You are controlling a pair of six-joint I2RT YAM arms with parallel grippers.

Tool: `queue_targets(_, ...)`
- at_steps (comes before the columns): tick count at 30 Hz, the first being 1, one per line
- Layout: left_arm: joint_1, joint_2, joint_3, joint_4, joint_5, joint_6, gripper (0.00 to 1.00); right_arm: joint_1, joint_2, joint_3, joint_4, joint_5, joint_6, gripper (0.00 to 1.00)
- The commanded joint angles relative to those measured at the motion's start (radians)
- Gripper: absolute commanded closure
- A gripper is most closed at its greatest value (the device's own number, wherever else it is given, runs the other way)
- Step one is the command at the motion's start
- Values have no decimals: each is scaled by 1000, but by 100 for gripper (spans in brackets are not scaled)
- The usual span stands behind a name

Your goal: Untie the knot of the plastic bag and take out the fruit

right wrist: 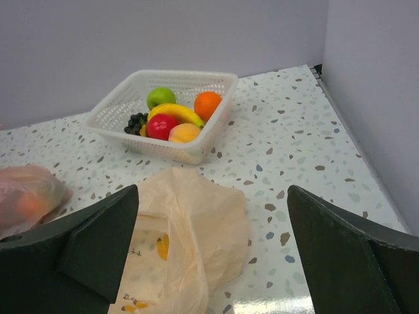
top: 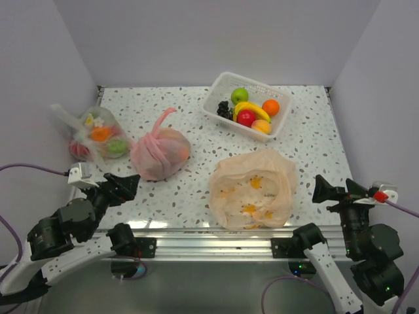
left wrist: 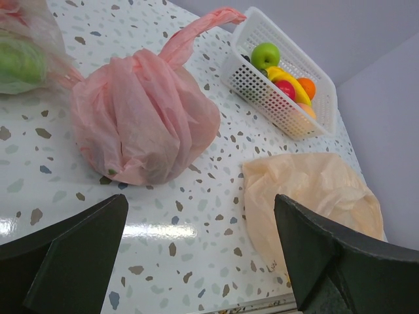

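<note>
The pale peach plastic bag [top: 253, 189] lies flat and open near the front middle, its printed inside showing; it also shows in the left wrist view [left wrist: 314, 196] and the right wrist view [right wrist: 190, 242]. No knot shows on it. The fruit [top: 250, 110] sits in a white basket [top: 222, 88] at the back: banana, orange, green apple, red apple, peach fruit, grapes, also in the right wrist view [right wrist: 171, 116]. My left gripper [top: 124, 185] is open and empty at the front left. My right gripper [top: 327, 190] is open and empty at the front right.
A knotted pink bag [top: 159, 152] lies left of centre. A clear flower-print bag with fruit [top: 95, 136] stands at the far left. Walls close the table on three sides; a metal rail [top: 209, 235] runs along the front edge.
</note>
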Motion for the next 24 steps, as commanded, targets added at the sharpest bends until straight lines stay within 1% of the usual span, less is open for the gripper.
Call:
queue_targets(1, 1, -25, -10, 6, -43, -33, 0, -1, -10, -13, 52, 20, 23, 1)
queue_targets(24, -1, 5, -1, -11, -66, -52, 0, -1, -6, -34, 83, -8, 15, 1)
